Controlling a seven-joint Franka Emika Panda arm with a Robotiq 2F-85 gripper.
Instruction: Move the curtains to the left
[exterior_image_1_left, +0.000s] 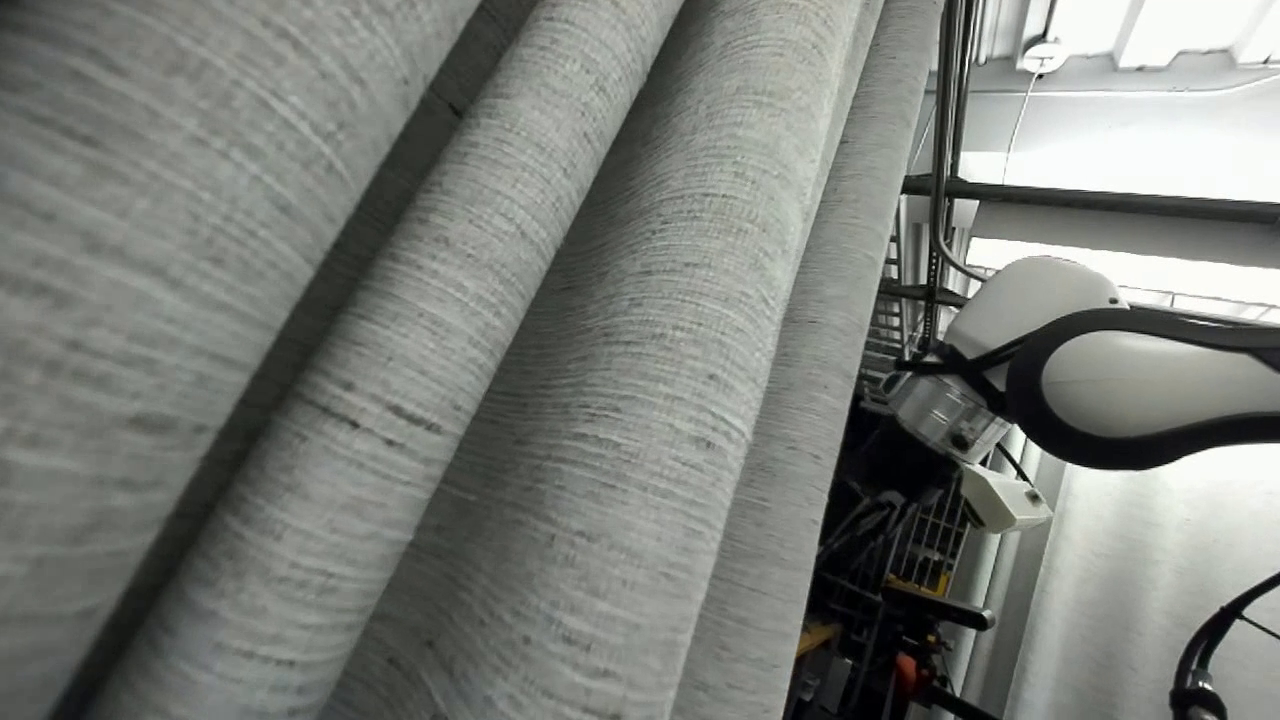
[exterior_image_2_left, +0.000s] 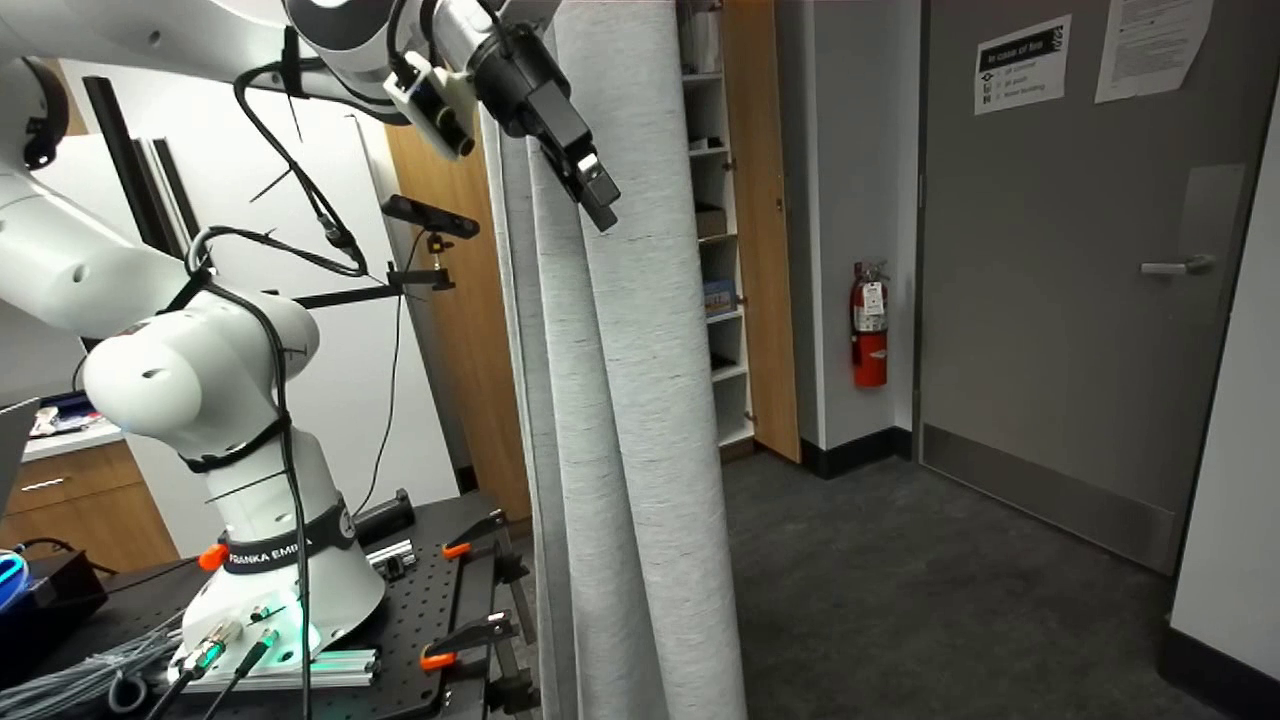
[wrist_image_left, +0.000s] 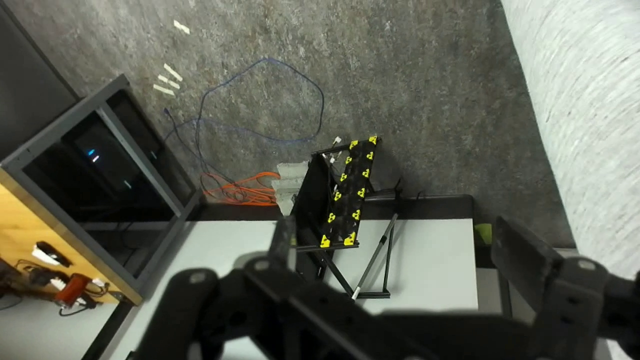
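Note:
The curtains (exterior_image_1_left: 600, 400) are light-grey woven fabric with long folds and fill much of an exterior view. In an exterior view they hang as a gathered drape (exterior_image_2_left: 640, 400) beside the robot's table. In the wrist view a curtain edge (wrist_image_left: 585, 100) runs down the right side, beyond the right finger. My gripper (exterior_image_2_left: 597, 195) points down and overlaps the upper part of the drape in that view; I cannot tell if it touches the fabric. In the wrist view my gripper (wrist_image_left: 400, 245) has its fingers wide apart with nothing between them. The curtain hides the fingers in an exterior view.
A camera on a stand (exterior_image_2_left: 430, 215) is behind the arm. The black table (exterior_image_2_left: 420, 580) with clamps carries the robot base. An open wooden cabinet door (exterior_image_2_left: 765, 230), a fire extinguisher (exterior_image_2_left: 870, 325) and a grey door (exterior_image_2_left: 1070, 300) stand farther back. A black frame with yellow marks (wrist_image_left: 350, 195) is below.

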